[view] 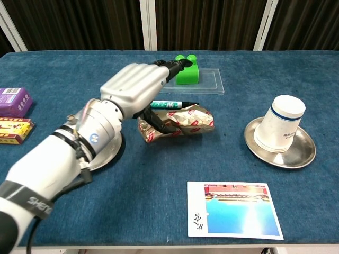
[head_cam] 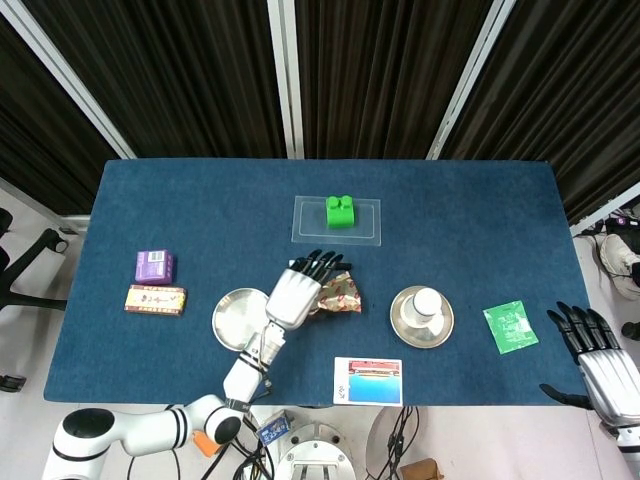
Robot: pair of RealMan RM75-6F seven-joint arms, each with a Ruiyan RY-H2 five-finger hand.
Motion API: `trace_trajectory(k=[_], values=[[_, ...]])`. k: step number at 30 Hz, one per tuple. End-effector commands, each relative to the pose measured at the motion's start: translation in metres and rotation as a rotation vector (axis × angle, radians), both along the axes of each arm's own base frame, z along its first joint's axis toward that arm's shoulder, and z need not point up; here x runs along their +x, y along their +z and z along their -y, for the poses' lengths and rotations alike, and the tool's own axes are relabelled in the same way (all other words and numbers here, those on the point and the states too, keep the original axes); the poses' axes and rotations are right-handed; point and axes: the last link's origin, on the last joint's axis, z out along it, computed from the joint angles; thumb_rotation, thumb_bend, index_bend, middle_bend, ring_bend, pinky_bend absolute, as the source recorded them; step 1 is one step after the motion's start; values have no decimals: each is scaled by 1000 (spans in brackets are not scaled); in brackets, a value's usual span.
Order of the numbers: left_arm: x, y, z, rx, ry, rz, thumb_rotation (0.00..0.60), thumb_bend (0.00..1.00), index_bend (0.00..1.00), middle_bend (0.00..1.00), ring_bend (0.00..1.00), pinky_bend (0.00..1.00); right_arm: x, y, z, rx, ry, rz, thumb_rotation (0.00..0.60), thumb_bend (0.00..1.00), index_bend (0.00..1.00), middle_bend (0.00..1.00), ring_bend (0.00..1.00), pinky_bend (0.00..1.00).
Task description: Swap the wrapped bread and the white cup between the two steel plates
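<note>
From the head: two steel plates, left plate (head_cam: 236, 319) bare, right plate (head_cam: 421, 318) carrying the one white cup (head_cam: 427, 301). The wrapped bread (head_cam: 341, 294) lies on the surface between them, left hand (head_cam: 296, 295) over it, fingers spread. Right hand (head_cam: 588, 352) hangs open off the edge. From the chest: left hand (view: 139, 86) extended flat, thumb touching the bread (view: 183, 123).

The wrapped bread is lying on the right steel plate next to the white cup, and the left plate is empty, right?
Not quite. The wrapped bread lies on the blue table between the two plates, under the left hand, as the chest view shows. The right steel plate holds only the white cup, and the left plate is indeed empty.
</note>
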Motion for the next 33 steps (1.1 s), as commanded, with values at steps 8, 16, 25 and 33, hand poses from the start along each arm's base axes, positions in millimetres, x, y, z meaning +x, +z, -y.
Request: trace_trajectory(k=[8, 16, 25, 33], values=[[-67, 118, 60, 36, 18, -25, 600, 0, 31, 89, 90, 249, 55, -46, 67, 163, 189, -52, 555, 159, 0, 0, 0, 4], [-125, 162, 83, 105, 108, -18, 600, 0, 31, 90, 90, 249, 114, -108, 133, 287, 239, -108, 556, 222, 0, 0, 0, 18], [-150, 171, 81, 94, 184, -34, 600, 11, 5, 89, 91, 249, 128, -140, 158, 331, 181, -172, 559, 321, 177, 147, 95, 107], [-154, 171, 79, 77, 194, -39, 600, 26, 5, 89, 94, 249, 122, -143, 165, 335, 153, -212, 600, 355, 597, 451, 463, 520]])
